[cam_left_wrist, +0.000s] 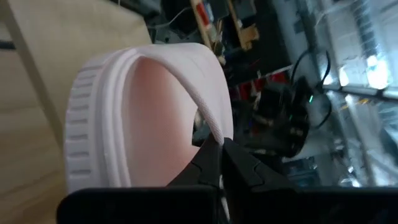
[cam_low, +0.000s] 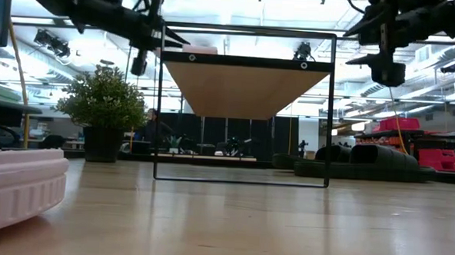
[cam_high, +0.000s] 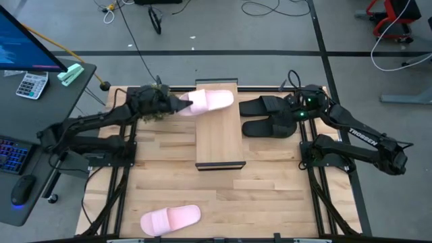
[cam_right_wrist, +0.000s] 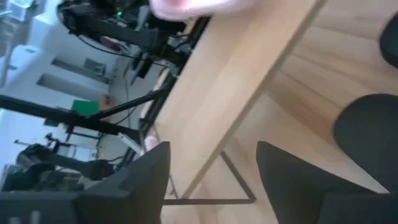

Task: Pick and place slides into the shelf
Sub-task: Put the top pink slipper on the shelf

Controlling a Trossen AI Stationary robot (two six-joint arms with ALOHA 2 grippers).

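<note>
One pink slide [cam_high: 212,101] is at the far end of the shelf [cam_high: 219,135], right above its plank top, with my left gripper [cam_high: 183,105] shut on it. In the low view only a sliver of this slide [cam_low: 200,49] shows over the plank. The other pink slide [cam_high: 170,219] lies on its sole near the table's front edge. Two black slides [cam_high: 270,116] lie on the table right of the shelf. My right gripper [cam_right_wrist: 211,168] hangs open above them, touching nothing. My left gripper pinches the thin edge of the pink slide's strap [cam_left_wrist: 211,127] between its two shut fingers. The fingers come about level from the table's left. The slide is sole down, its ribbed sole edge [cam_left_wrist: 84,137] showing. Whether it touches the plank I cannot tell.
A small potted plant [cam_low: 105,111] stands at the table's far left, under the left arm. A desk with a calculator [cam_high: 32,84] and a keyboard lies beyond the left edge. Bare wooden tabletop [cam_high: 270,196] stretches in front of the shelf.
</note>
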